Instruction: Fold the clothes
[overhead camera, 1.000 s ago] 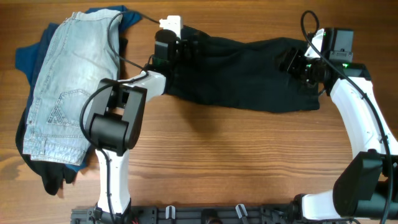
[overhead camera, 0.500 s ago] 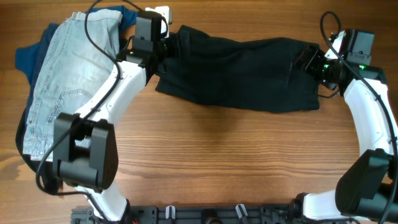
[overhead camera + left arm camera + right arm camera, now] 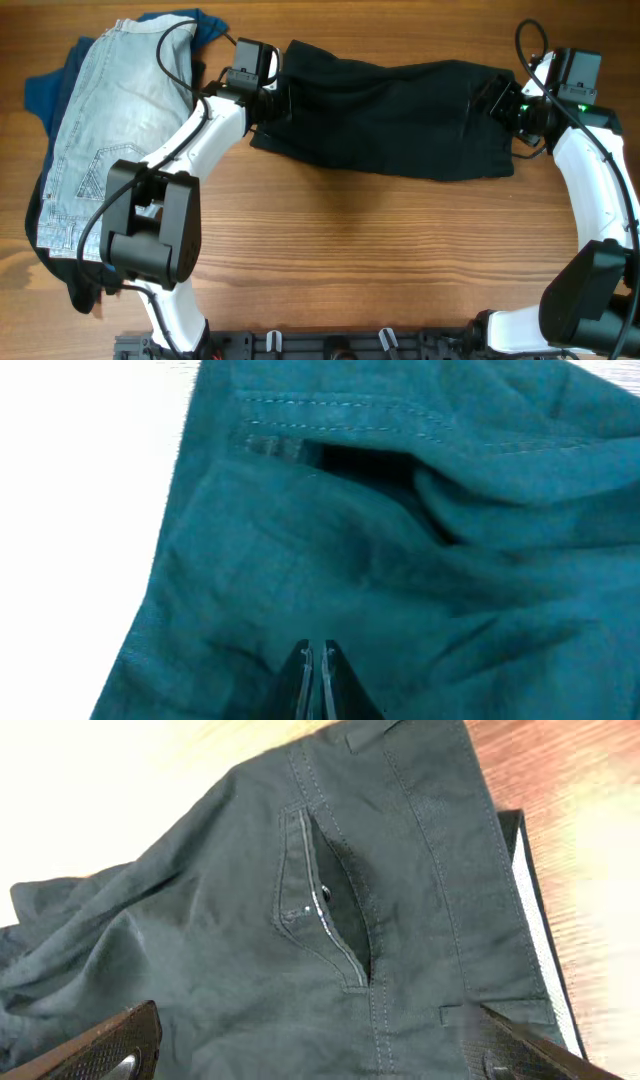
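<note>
The black shorts [image 3: 390, 115] lie spread across the far half of the table, waistband at the right end. My left gripper [image 3: 272, 92] sits at their left end, shut, its tips [image 3: 318, 650] just above the dark cloth [image 3: 400, 560] with creases running toward them. Over the waistband end my right gripper [image 3: 497, 100] stands wide open, a finger on each side of the fabric [image 3: 250, 920], gripper centre [image 3: 315, 1045]. The right wrist view shows a pocket slit with a small button [image 3: 326, 893] and the pale waistband lining [image 3: 535, 920].
At the far left, light-blue denim shorts [image 3: 110, 120] lie piled on a blue top [image 3: 45, 90]. More dark cloth [image 3: 85, 280] pokes out under the pile's near end. Bare wooden table [image 3: 380, 260] runs in front of the black shorts.
My left gripper has gone from wide open to shut at the left end of the black shorts, its arm shifting back toward me. The right gripper opened wider and moved a little right.
</note>
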Controlling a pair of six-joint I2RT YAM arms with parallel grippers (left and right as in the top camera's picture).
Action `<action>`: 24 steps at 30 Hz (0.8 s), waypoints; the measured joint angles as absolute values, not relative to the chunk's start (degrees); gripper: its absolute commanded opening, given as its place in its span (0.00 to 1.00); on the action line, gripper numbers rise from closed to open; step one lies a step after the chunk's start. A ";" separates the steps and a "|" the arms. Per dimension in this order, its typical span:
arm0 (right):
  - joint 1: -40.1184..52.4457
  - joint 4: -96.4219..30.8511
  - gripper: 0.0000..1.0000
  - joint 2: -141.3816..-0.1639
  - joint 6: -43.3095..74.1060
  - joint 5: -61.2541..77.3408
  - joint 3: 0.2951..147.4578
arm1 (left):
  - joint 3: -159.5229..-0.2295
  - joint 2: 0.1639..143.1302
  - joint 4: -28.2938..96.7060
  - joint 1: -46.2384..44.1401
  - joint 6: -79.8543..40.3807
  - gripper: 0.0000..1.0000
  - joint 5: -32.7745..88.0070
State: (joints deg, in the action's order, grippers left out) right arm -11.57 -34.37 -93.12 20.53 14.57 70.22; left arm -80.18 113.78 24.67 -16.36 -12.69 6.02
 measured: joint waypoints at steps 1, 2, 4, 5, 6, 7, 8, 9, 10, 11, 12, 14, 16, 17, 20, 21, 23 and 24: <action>-11.57 -34.54 0.96 -93.12 20.53 14.57 70.22 | -80.18 113.82 24.80 -16.45 -12.69 0.04 5.82; -11.57 -34.68 0.96 -93.12 20.53 14.57 70.22 | -80.20 114.04 25.39 -16.56 -12.69 0.04 5.58; -11.57 -34.94 0.96 -93.12 20.53 14.57 70.22 | -80.25 115.11 27.99 -16.84 -12.91 0.04 5.17; -11.57 -35.20 0.96 -93.12 20.56 14.57 70.22 | -80.23 116.38 29.80 -17.02 -13.63 0.04 4.95; -11.57 -35.20 0.96 -93.12 20.53 14.57 70.22 | -80.20 117.47 31.42 -17.23 -14.59 0.04 4.75; -11.57 -35.20 0.96 -93.12 20.56 14.57 70.22 | -80.18 118.48 33.30 -17.37 -15.73 0.04 4.73; -11.57 -35.22 0.96 -93.12 20.56 14.57 70.22 | -80.27 119.22 34.57 -17.58 -16.91 0.04 4.73; -11.57 -35.20 0.96 -93.12 20.56 14.57 70.22 | -80.58 119.20 35.99 -17.72 -17.47 0.04 4.62; -11.57 -35.22 0.96 -93.12 20.56 14.57 70.22 | -80.62 119.20 37.58 -17.89 -18.31 0.04 4.58; -11.57 -35.24 0.96 -93.12 20.53 14.57 70.22 | -80.75 119.20 39.57 -17.98 -19.35 0.04 4.60; -11.57 -35.27 0.96 -93.12 20.53 14.66 70.22 | -80.95 119.15 40.99 -18.09 -20.01 0.04 4.58; -11.57 -35.22 0.96 -93.12 20.56 15.03 70.22 | -81.19 119.15 45.17 -18.13 -21.26 0.04 4.51; -11.57 -35.20 0.96 -93.12 20.56 15.20 70.22 | -81.30 119.04 48.69 -18.15 -23.40 0.04 3.53; -11.57 -35.20 0.96 -93.12 20.56 15.29 70.22 | -81.30 119.04 50.92 -18.22 -24.82 0.04 2.33; -11.57 -35.16 0.96 -93.12 20.56 15.40 70.22 | -81.28 119.04 52.49 -18.22 -27.64 0.04 0.62; -11.57 -35.14 0.96 -93.12 20.53 15.42 70.22 | -81.28 119.02 52.53 -18.28 -29.15 0.04 0.21; -11.57 -35.07 0.96 -93.12 20.51 15.42 70.22 | -81.25 118.91 52.40 -18.28 -30.11 0.04 -0.05; -11.57 -34.85 0.96 -93.12 20.49 15.40 70.22 | -81.03 118.69 51.96 -18.33 -30.74 0.04 -0.51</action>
